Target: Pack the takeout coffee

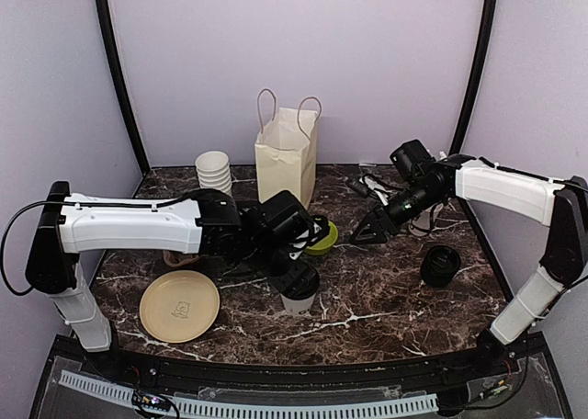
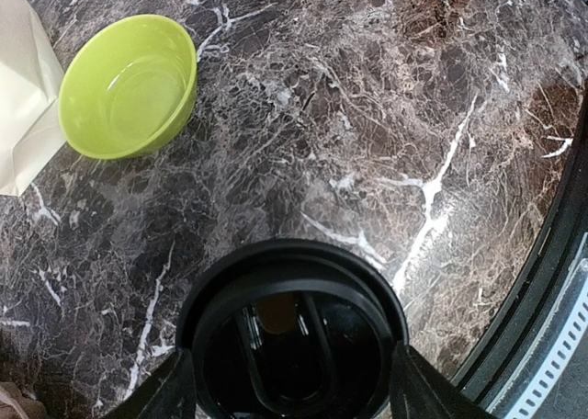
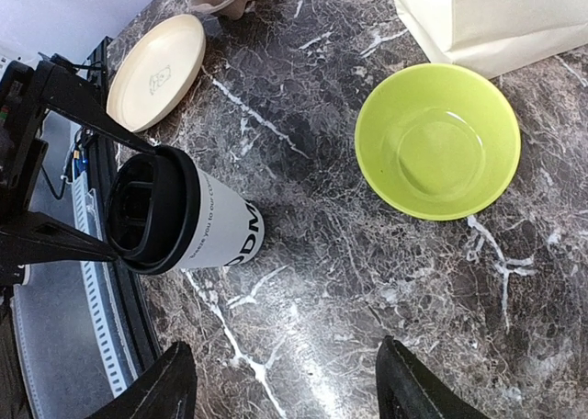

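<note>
We've got left gripper (image 2: 292,391) pinching takeout coffee (image 3: 197,221) at the lid, near side of paper bag (image 1: 287,157); right gripper (image 3: 289,382) spread, empty. Risk: lid pops off on lift.

Light was soft, even and overhead in all 3 views. Lavender walls (image 1: 294,51) were lit flat, and shadows under the arms were faint and diffuse. Top view was sharp, with mild barrel bend at the edges: black corner posts (image 1: 115,79) curved. In the left wrist view, marble table (image 2: 367,116) was crisp; takeout coffee (image 2: 292,336) lid sat near the lens, dark, slightly soft, detail murky. Green bowl (image 2: 129,84) carried a pale sheen. In the right wrist view, paper bag (image 3: 487,15) was nearly blown out, and right gripper (image 3: 285,353) fingers were dark and blurred at the frame edge.
</note>
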{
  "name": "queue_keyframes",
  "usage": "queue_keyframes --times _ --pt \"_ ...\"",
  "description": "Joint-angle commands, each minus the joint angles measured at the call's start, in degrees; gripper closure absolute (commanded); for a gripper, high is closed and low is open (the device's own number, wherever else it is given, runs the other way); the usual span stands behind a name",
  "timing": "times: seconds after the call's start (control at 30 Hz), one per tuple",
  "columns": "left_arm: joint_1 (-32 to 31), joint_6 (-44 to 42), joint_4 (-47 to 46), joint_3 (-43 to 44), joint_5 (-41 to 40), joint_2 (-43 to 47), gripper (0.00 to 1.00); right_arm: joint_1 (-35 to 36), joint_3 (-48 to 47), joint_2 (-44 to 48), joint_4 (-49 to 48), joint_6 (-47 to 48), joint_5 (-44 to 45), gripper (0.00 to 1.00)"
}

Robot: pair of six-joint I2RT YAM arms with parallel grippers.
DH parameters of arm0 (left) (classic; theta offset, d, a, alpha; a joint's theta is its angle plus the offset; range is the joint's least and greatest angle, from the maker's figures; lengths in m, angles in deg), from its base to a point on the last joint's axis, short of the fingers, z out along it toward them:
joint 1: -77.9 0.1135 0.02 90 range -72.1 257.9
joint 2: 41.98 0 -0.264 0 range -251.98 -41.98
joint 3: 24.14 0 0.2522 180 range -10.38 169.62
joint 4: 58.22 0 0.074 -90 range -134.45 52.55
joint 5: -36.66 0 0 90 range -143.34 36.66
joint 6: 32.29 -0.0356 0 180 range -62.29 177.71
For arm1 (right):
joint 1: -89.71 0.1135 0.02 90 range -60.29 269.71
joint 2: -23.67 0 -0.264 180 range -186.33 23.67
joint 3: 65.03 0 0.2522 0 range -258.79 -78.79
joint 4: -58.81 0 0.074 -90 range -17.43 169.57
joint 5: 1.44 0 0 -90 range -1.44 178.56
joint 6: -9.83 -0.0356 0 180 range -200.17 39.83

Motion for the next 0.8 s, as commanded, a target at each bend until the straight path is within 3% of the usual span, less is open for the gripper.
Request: queue_keyframes --times 0.0,0.23,0.37,0.57,0.67,0.77 --pt "0.36 -0.21 3.69 1.64 -0.43 0.11 0.32 -0.76 0.33 1.47 -1.26 0.65 -0.89 0.33" --pt "1.37 -1.07 5.86 2.01 -5.31 3.86 0.33 -3.0 0.87 2.49 -0.72 1.16 -0.95 0.34" --pt "3.19 -1.59 5.27 0.48 -6.56 5.92 0.23 -3.41 1.46 2.92 -1.02 1.4 -1.48 0.33" --pt "3.44 -1.58 2.05 -0.05 -7.78 9.39 0.18 -2.88 0.84 5.61 0.66 8.18 -6.14 0.29" --pt "4.05 -0.99 0.23 -1.3 -11.42 11.89 0.16 1.08 0.17 8.13 2.05 13.67 -4.85 0.25" --pt "5.85 1.33 -1.61 -2.99 -15.05 15.17 0.13 7.57 1.27 10.27 0.2 17.54 1.88 0.15"
